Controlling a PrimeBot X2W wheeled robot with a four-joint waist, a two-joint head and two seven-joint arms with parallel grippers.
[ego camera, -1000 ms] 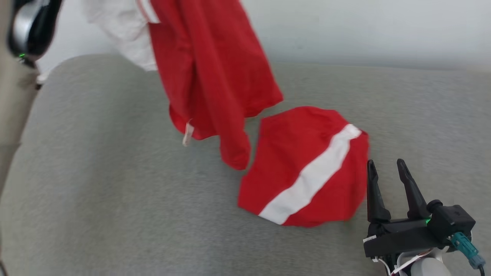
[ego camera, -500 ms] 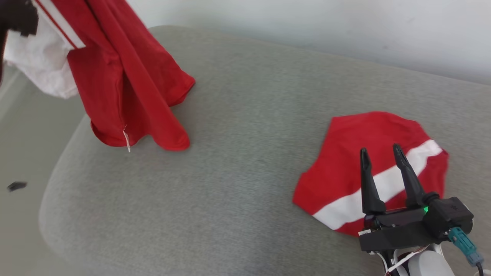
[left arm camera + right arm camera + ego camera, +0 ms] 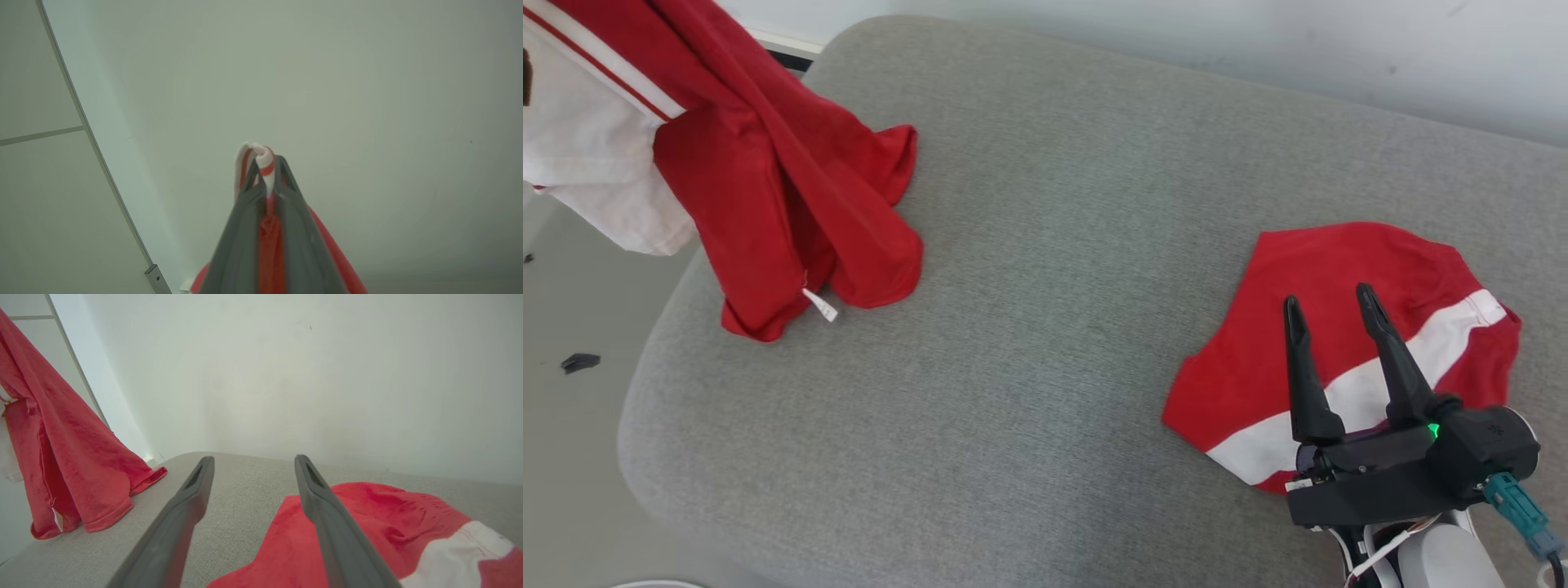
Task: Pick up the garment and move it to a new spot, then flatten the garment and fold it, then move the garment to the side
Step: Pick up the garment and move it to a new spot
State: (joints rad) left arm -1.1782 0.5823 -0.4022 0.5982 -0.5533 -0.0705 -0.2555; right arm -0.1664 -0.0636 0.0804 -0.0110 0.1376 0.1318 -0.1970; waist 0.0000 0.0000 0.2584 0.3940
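Below a plain pale wall (image 3: 1258, 49) lies a broad grey upholstered cushion (image 3: 1045, 245) with rounded corners. The red garment with a white panel (image 3: 768, 188) hangs over its far left corner, its lower folds crumpled on the fabric beside a small white label (image 3: 819, 305), close to the drop to the floor (image 3: 564, 425). The left gripper (image 3: 267, 163) has its fingers pinched tight on a bunched red-and-white edge of that garment, holding it up from above. The right gripper (image 3: 1327, 296) hovers with fingers spread wide and nothing between them, above a folded red cloth with a white stripe (image 3: 1339, 261) that lies well apart on the right. The step in hand looks like setting the garment down at a new spot. To do it well, the left arm should probably carry the cloth toward the bare middle of the cushion, then lower it while drawing sideways so it trails out flat instead of heaping. It should stay off the folded cloth and the cushion's edge, and the free right gripper could take a second corner to spread it.
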